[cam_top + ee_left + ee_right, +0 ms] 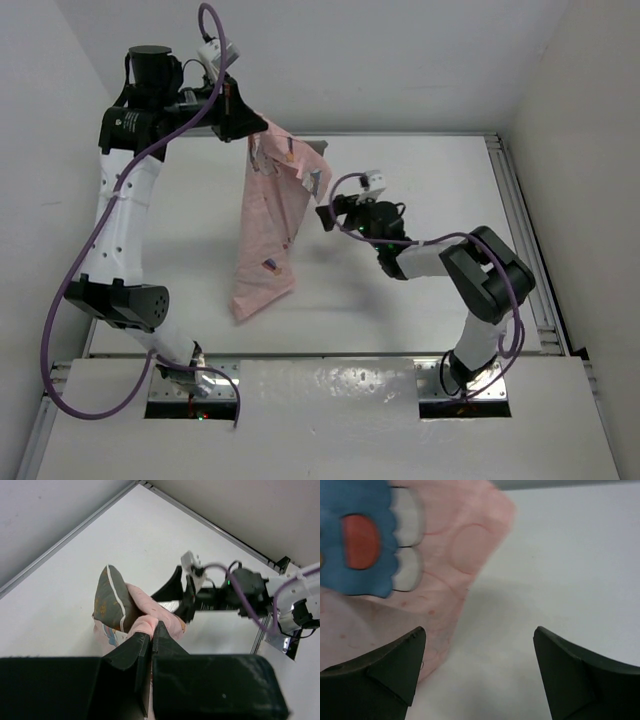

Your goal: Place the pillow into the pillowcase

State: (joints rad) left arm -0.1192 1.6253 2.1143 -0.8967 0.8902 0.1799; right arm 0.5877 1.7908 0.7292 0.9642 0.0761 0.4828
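Note:
My left gripper [258,125] is raised high at the back left, shut on the top edge of the pink printed pillowcase [268,225], which hangs down to the table. In the left wrist view its fingertips [159,630] pinch bunched pink cloth, and the olive-brown pillow [109,600] with white piping pokes out of the pillowcase [155,612] just beyond them. My right gripper [326,217] stands open beside the hanging cloth's right edge. In the right wrist view the pillowcase [445,555] lies left of the open right gripper [479,632], with nothing between the fingers.
The white table [420,190] has a metal rail [515,220] along its right side and back edge. Grey walls close in on the left, back and right. The right arm's elbow [490,270] is bent over the table's right part.

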